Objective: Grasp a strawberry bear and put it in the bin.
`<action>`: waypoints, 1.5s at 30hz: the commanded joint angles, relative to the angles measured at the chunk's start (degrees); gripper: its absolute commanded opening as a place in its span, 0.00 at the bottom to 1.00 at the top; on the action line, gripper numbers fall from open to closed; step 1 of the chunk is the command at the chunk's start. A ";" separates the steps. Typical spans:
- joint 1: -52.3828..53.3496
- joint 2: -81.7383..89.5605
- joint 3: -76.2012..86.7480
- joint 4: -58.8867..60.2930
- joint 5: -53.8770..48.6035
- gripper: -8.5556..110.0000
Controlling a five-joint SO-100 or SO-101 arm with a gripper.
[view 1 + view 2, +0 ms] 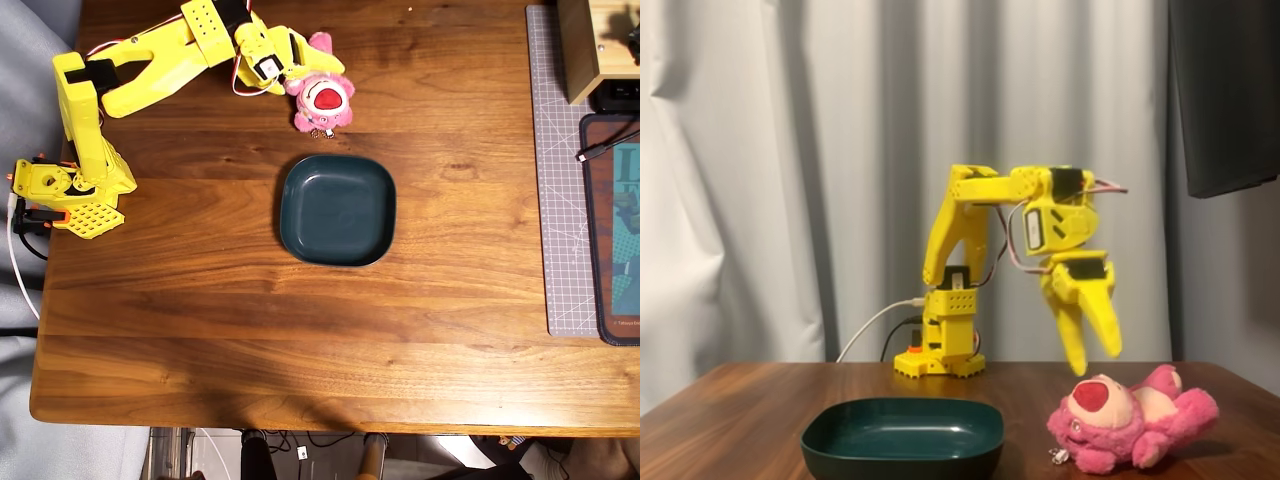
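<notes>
The strawberry bear (322, 95) (1130, 417), a fluffy pink plush with a red and white muzzle, lies on the wooden table near its far edge in the overhead view. A small keychain (1060, 457) hangs by its head. The yellow gripper (1095, 358) (300, 62) hovers just above the bear's head, its two fingers spread open with nothing between them. The bin (338, 209) (902, 436), a dark teal rounded-square dish, sits on the table just in front of the bear and holds nothing.
The arm's yellow base (68, 188) stands at the table's left edge in the overhead view. A grey cutting mat (560, 170), a wooden box (592, 45) and a dark pad (612, 230) occupy the right side. White curtains (790, 180) hang behind.
</notes>
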 commanded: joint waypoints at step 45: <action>4.92 -18.54 -19.69 0.44 0.97 0.43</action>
